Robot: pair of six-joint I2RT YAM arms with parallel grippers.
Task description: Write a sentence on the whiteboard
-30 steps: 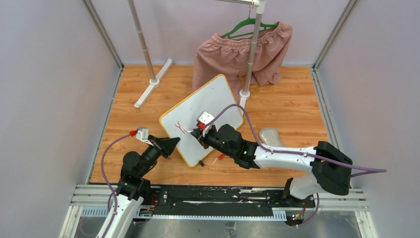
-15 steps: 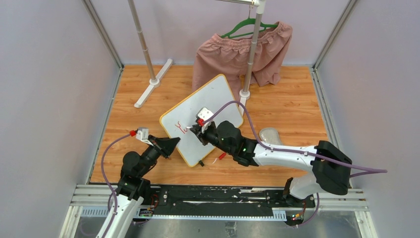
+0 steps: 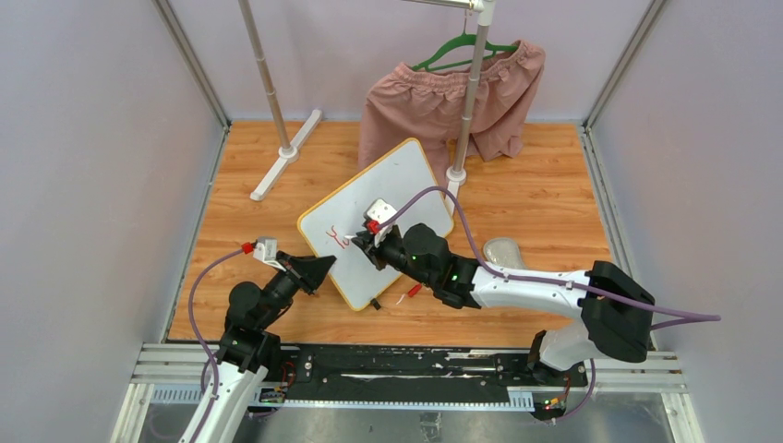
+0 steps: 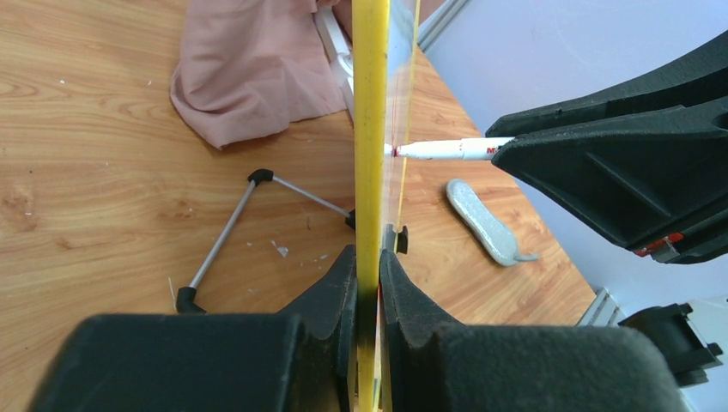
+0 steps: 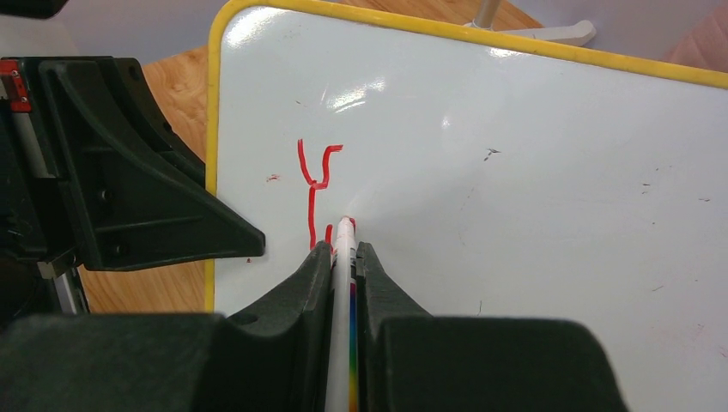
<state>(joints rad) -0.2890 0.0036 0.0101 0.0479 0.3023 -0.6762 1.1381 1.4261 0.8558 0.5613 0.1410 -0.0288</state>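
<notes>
Though glossy, whiteboard (image 5: 532, 180) firm in left hand (image 4: 367, 259), slim marker (image 4: 446, 148) in right hand (image 5: 343, 251).

Right side of whiteboard (image 5: 515, 172) partly behind right arm.

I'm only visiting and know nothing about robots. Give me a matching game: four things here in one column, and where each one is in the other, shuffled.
Things
1. whiteboard
2. marker
3. pink shorts
4. grey insole-shaped piece

Places
a. hangs on the clothes rack at the back
b. lies flat on the wooden table
c. yellow edge pinched in the left claw
d. gripped in the right claw, tip on the white surface

Pairs: 1-c, 2-d, 3-a, 4-b
</notes>
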